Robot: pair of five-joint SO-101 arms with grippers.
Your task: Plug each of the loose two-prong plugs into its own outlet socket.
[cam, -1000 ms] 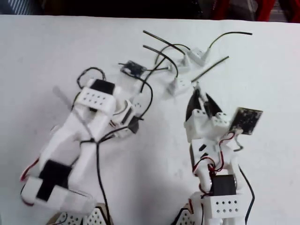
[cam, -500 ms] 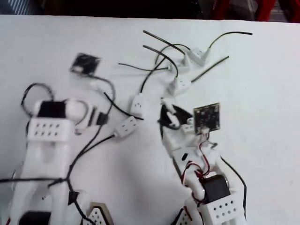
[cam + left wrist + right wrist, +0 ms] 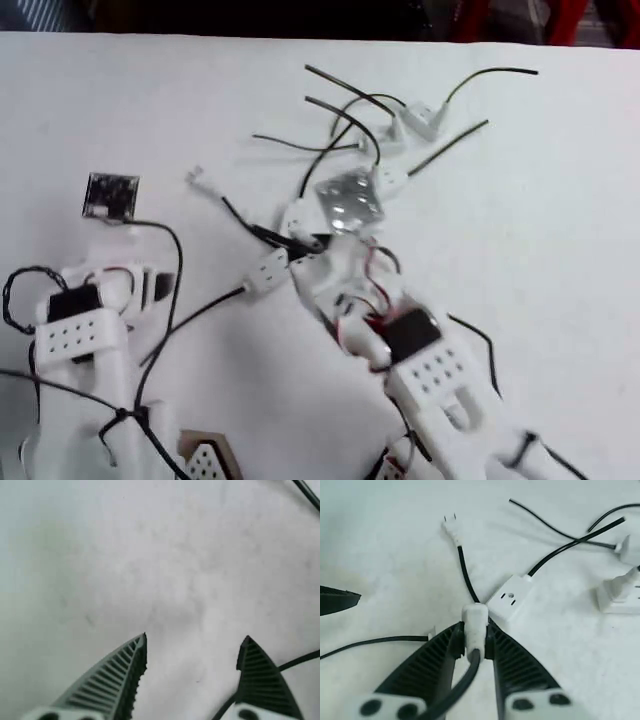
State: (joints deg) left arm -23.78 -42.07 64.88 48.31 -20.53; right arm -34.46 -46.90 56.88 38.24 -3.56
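My right gripper (image 3: 475,628) is shut on a white plug (image 3: 474,620) with a black cord, low over the table's middle (image 3: 300,243). Just beyond it lies a free white outlet socket (image 3: 512,598) (image 3: 295,216). A loose two-prong plug (image 3: 451,526) (image 3: 200,180) lies farther off, and its black cord runs back toward the held plug. Another outlet socket (image 3: 268,270) lies beside the right gripper. My left gripper (image 3: 194,645) hangs open over bare table at the left, with nothing between its fingers.
Outlets with plugs seated in them (image 3: 388,180) (image 3: 420,120) and their black cords (image 3: 345,85) crowd the back centre. A black cord (image 3: 300,659) passes by the left gripper. The left arm (image 3: 85,320) stands at the front left.
The left arm drew back from the centre to the front left. The right arm swung left across the table, its gripper still shut on the white plug.
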